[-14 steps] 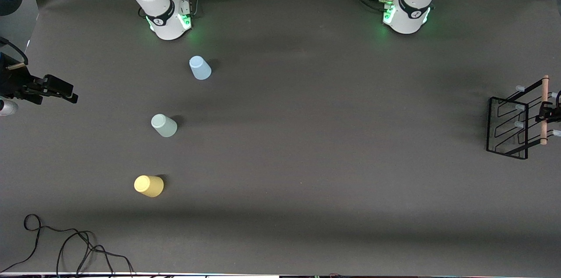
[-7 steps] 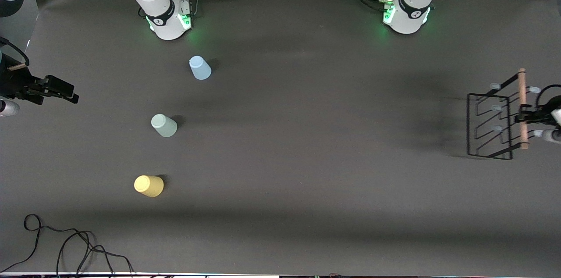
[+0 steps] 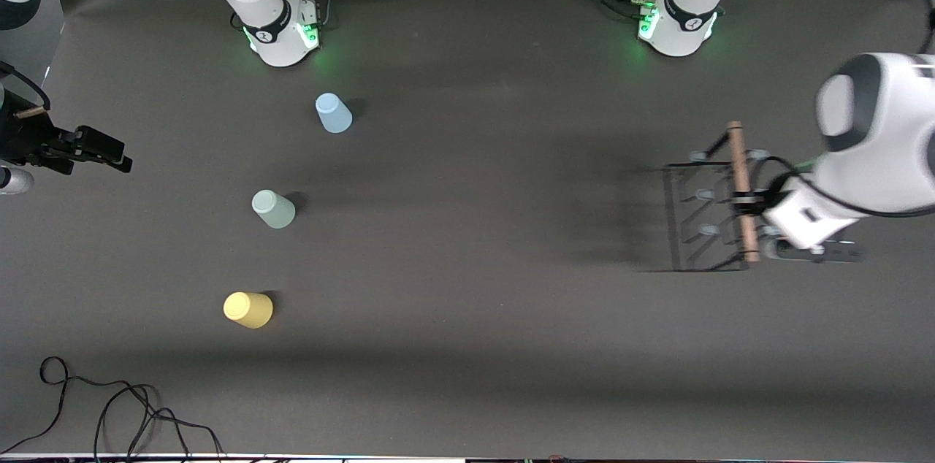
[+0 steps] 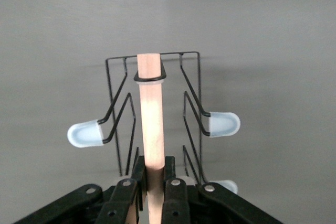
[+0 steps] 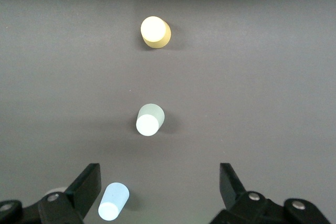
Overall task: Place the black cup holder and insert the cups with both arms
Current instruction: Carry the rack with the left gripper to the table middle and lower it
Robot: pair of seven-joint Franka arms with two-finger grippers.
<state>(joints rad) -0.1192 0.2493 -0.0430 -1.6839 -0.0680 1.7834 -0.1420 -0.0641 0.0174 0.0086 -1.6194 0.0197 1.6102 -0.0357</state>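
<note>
My left gripper is shut on the wooden top rod of the black cup holder and carries it in the air over the left arm's end of the table. In the left wrist view the rod runs between my fingers, with pale-tipped pegs on both sides. The light blue cup, grey-green cup and yellow cup stand upside down in a row near the right arm's end. My right gripper is open and empty at that end's edge, high above the cups.
A black cable lies coiled at the table edge nearest the camera, toward the right arm's end. The two green-lit arm bases stand along the farthest edge.
My left gripper has carried the cup holder from the table's end toward the middle, and more of the left arm has come into view. The right arm and the cups have not moved.
</note>
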